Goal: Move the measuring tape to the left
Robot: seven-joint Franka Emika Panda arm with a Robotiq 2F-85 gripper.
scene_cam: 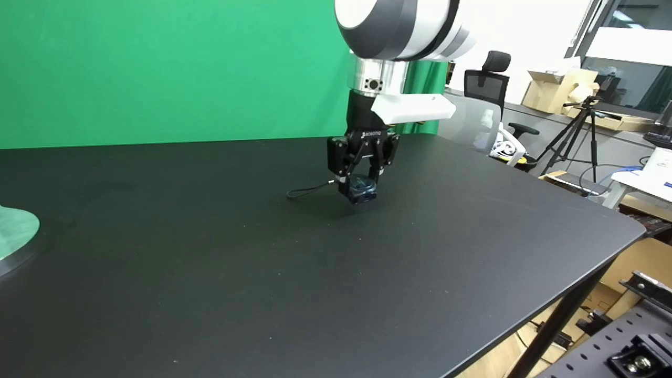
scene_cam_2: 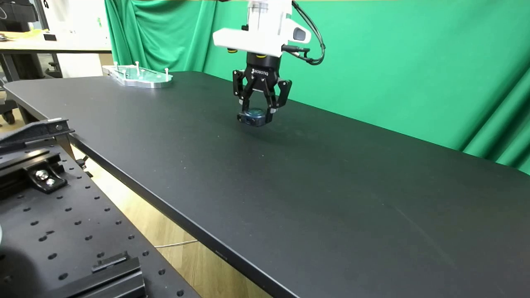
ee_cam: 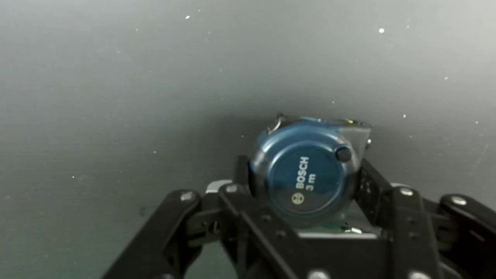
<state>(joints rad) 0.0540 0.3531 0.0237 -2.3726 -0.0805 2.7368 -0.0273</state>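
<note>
The measuring tape (ee_cam: 306,178) is a small blue-and-black round case marked BOSCH 3 m in the wrist view. It also shows low between the fingers in both exterior views (scene_cam: 363,190) (scene_cam_2: 253,119). My gripper (ee_cam: 305,172) points down with a finger against each side of the case and is shut on it; it also shows in both exterior views (scene_cam: 360,184) (scene_cam_2: 257,114). A thin dark strap (scene_cam: 307,192) loops out to one side in an exterior view. The case is close to the tabletop; I cannot tell exactly how far its underside is from it.
The black table (scene_cam: 252,273) spreads around the gripper, with a green curtain (scene_cam_2: 393,70) behind it. A clear plate with upright pegs (scene_cam_2: 143,79) sits at the table's far end. A rounded green-topped piece (scene_cam: 16,231) stands at the left edge of an exterior view.
</note>
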